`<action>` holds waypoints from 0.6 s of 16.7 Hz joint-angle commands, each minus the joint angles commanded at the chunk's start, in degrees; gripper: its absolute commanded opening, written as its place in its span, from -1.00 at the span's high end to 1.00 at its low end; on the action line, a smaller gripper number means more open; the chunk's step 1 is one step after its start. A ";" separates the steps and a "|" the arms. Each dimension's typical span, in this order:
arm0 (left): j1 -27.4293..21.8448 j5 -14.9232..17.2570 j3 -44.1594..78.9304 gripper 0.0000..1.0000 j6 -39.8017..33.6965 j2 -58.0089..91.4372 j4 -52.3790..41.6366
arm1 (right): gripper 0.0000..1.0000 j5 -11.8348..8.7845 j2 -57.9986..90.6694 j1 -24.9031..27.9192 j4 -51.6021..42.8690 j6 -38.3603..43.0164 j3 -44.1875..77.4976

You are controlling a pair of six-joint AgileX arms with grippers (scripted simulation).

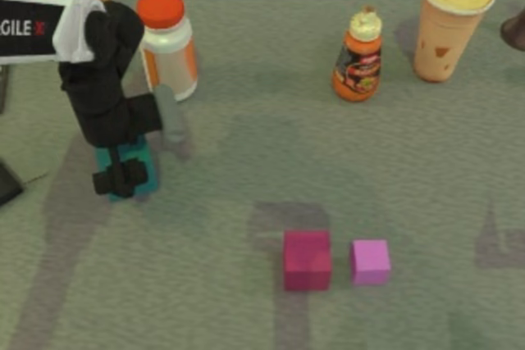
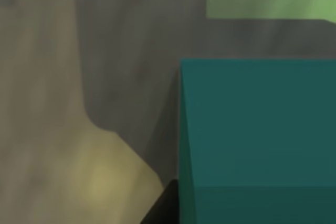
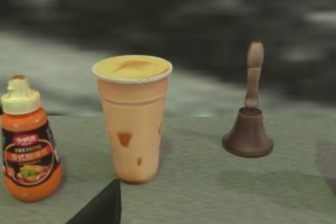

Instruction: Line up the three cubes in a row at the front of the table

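Note:
The teal cube (image 1: 150,171) sits at the left of the table (image 1: 426,186), mostly hidden under my left gripper (image 1: 123,176), which comes down from above and is shut on it. In the left wrist view the teal cube (image 2: 257,129) fills most of the right half of the frame and a dark fingertip (image 2: 165,208) presses against its side. The dark magenta cube (image 1: 307,260) and the small light pink cube (image 1: 370,261) rest side by side near the front, a small gap between them. My right arm is outside the top view.
Along the back stand a white bottle with an orange cap (image 1: 168,43), an orange dressing bottle (image 1: 358,55) and a tan cup (image 1: 451,22). A brown bell (image 3: 248,129) stands at the far right. Left of the magenta cube the front strip is bare cloth.

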 joint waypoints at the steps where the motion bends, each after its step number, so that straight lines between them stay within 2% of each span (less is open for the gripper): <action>1: 0.00 0.00 0.00 0.96 0.00 0.00 0.00 | -1.00 0.00 0.00 0.00 0.00 0.00 0.00; 10: 0.04 0.16 -0.06 1.00 -0.20 -0.73 -0.57 | -1.00 0.00 0.00 0.00 0.00 0.00 0.00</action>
